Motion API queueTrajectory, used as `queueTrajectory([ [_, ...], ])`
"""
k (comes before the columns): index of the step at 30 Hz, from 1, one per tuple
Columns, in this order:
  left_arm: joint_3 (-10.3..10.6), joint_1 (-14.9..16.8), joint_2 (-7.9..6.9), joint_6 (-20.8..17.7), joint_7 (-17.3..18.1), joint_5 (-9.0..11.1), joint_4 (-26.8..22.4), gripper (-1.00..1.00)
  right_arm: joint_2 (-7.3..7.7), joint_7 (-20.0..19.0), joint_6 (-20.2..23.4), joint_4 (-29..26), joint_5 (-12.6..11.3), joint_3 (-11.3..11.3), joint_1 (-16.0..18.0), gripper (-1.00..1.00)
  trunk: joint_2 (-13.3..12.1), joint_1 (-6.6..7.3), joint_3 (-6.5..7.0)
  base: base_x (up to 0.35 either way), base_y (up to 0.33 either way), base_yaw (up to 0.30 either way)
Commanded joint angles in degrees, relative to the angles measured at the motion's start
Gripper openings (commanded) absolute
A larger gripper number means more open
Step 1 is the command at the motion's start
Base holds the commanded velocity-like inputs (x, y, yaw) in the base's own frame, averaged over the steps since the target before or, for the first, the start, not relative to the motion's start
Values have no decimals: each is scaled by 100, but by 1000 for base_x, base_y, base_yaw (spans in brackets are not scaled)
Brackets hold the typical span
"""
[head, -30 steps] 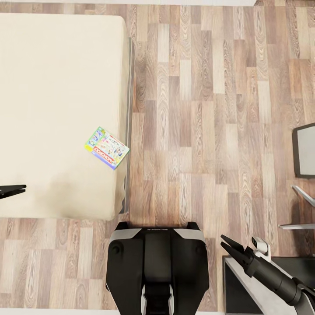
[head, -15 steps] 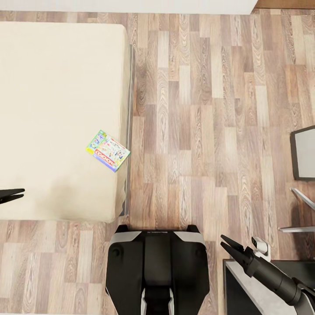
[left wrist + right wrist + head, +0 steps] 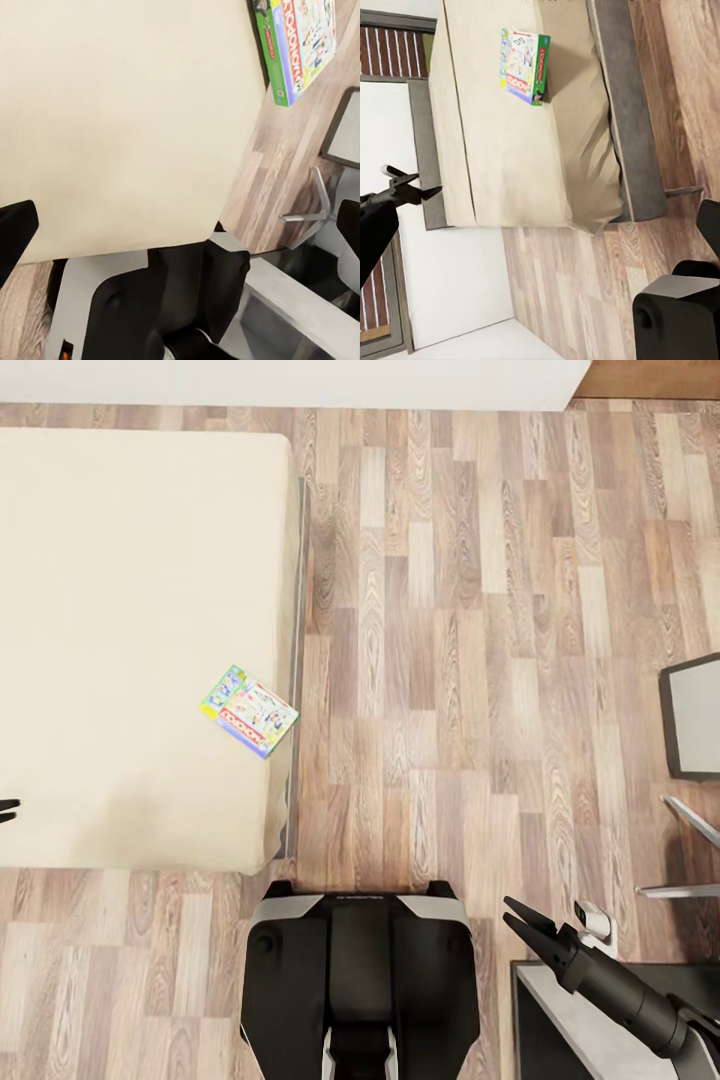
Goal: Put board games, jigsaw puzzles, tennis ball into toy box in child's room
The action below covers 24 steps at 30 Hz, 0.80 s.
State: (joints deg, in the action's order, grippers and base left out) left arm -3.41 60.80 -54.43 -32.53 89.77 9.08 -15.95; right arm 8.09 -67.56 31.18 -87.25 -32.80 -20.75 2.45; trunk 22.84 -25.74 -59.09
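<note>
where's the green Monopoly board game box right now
In the head view the flat green printed Monopoly board game box lies on the cream-beige mattress bed, close to its right edge beside the wood-plank floor, left of the robot's centre.

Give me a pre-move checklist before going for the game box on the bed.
1. Board game located: ok, the green Monopoly box lies flat near the bed's right edge.
2. Box free of clutter: ok, bare mattress around it.
3. Right gripper open and empty: ok, fingers spread, nothing between.
4. Left gripper state: cannot tell, just its tip shows at the frame edge.
5. Floor beside the bed: ok, bare planks.
6. Second board game on the bed: cannot tell.
</note>
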Motion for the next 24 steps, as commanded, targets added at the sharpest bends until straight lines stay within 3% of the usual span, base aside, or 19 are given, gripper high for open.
queueTrajectory([
  [1, -5, 2, -5, -57, 23, -8, 6, 100, 1, -6, 48, -1, -25, 0, 1, 100, 8, -4, 4, 0, 0, 0],
  [24, 2, 2, 174, -15, 23, -11, 30, 100, -9, -25, 46, 10, -16, -3, 0, 100, 8, -4, 219, 0, 0, 0],
])
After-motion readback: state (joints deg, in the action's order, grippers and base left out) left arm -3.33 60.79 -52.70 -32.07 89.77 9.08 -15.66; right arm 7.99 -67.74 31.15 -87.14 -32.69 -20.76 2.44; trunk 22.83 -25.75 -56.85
